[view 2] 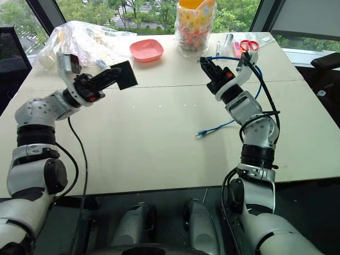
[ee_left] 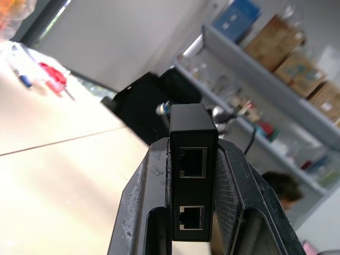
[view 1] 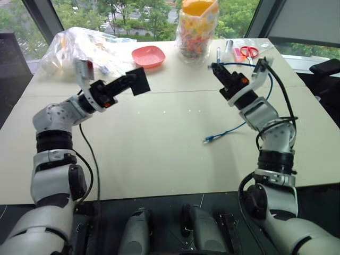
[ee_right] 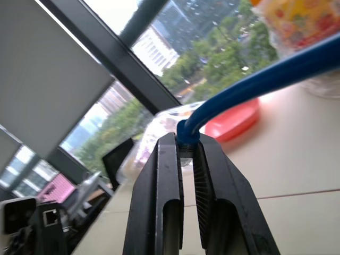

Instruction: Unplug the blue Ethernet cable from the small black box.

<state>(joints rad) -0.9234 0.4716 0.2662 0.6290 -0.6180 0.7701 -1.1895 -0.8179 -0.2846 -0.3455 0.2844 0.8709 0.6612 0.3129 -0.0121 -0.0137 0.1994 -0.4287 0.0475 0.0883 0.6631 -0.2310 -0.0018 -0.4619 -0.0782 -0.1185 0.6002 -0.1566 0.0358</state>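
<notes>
Above table, left gripper clamps small black box; right gripper pinches blue Ethernet cable.

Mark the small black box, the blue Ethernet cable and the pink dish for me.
small black box (ee_left: pixel 192 175): left wrist view, its port face between the fingers.
blue Ethernet cable (ee_right: pixel 265 79): right wrist view, the cord above the fingers.
pink dish (view 1: pixel 148 56): left eye view, its inside.

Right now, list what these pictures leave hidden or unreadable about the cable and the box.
- Plug held by the right gripper: right wrist view, hidden between the fingers; only the blue Ethernet cable emerges.
- Far plug on the table: eye views, too small.
- Small black box: left wrist view, sides covered by left gripper fingers.
</notes>
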